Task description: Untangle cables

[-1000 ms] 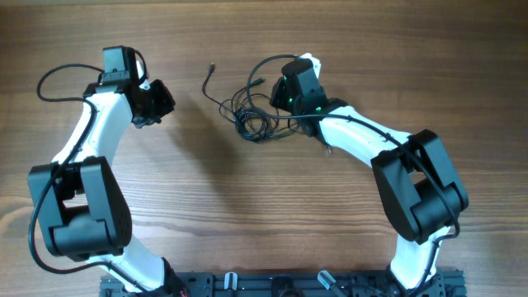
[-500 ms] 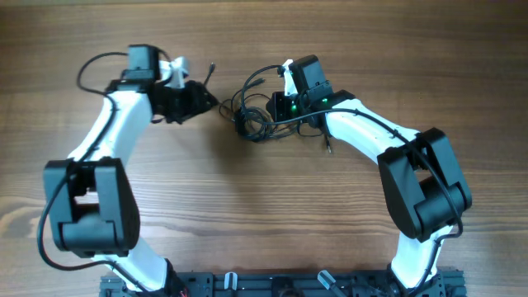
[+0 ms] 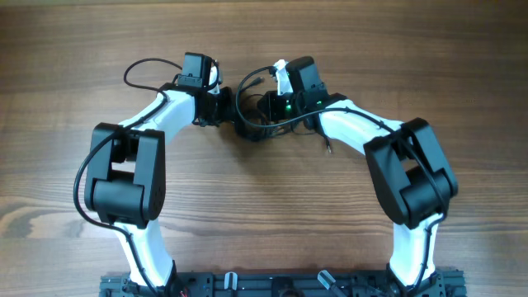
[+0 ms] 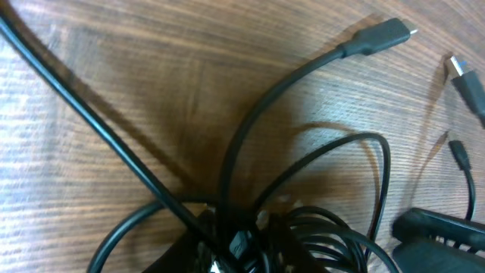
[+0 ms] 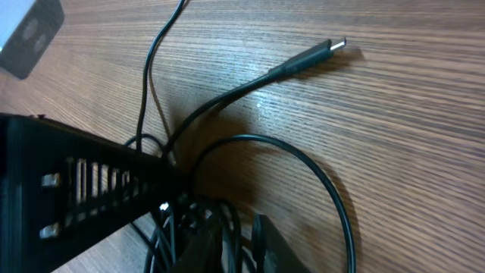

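Note:
The cables [image 3: 252,128] lie as a bunched tangle of thin black cords at the table's far middle. My left gripper [image 3: 229,111] reaches into the tangle from the left and my right gripper [image 3: 266,107] from the right, close together. In the left wrist view, looped strands [image 4: 326,227] pass between my left gripper's [image 4: 242,246] dark fingers, which are closing on them. One cord runs up to a plug end [image 4: 385,36]. The right wrist view shows my right gripper [image 5: 242,243] partly open at the strands, with a plug-ended cord [image 5: 322,51] lying beyond.
The wooden table [image 3: 264,214] stretches out on all sides. The left gripper's black body [image 5: 76,197] fills the left of the right wrist view. A loose cable end [image 3: 328,148] lies under the right forearm. The mounting rail [image 3: 280,285] runs along the near edge.
My left arm swung right from the far left into the tangle and its jaws narrowed slightly on strands. My right gripper shifted slightly left and its jaws narrowed.

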Action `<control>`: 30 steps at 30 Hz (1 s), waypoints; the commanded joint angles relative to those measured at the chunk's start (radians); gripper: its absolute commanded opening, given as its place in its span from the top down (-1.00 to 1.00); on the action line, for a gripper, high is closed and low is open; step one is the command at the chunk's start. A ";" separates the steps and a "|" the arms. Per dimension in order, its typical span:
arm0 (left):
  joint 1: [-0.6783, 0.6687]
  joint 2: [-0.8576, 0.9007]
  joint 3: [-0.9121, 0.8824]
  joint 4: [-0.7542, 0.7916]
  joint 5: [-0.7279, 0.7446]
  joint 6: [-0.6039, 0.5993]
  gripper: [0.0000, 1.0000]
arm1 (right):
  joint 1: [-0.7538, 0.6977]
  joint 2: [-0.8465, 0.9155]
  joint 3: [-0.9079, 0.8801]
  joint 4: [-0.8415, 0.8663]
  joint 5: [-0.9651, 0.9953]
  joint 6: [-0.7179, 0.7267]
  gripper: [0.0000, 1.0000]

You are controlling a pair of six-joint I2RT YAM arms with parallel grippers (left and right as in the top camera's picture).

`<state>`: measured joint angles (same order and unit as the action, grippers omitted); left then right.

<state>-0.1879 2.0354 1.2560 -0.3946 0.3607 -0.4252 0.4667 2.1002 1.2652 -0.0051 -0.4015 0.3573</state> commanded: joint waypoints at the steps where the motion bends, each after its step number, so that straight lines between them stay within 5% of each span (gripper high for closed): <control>1: 0.001 0.013 0.004 -0.066 -0.037 -0.005 0.57 | 0.008 0.080 0.016 0.039 -0.044 -0.005 0.70; 8: 0.001 0.013 0.004 -0.136 -0.037 0.002 0.59 | 0.008 0.169 0.016 0.152 -0.018 0.072 0.77; 13: 0.001 0.013 0.004 -0.149 -0.037 0.032 0.63 | -0.021 0.170 0.016 0.092 0.279 0.171 0.85; 30: 0.001 -0.085 0.006 -0.160 -0.082 0.050 0.60 | -0.169 0.051 0.066 -0.516 0.266 0.108 0.74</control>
<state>-0.1879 1.9701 1.2697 -0.5575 0.3187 -0.3939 0.2962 2.1078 1.3643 -0.4198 -0.2005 0.5148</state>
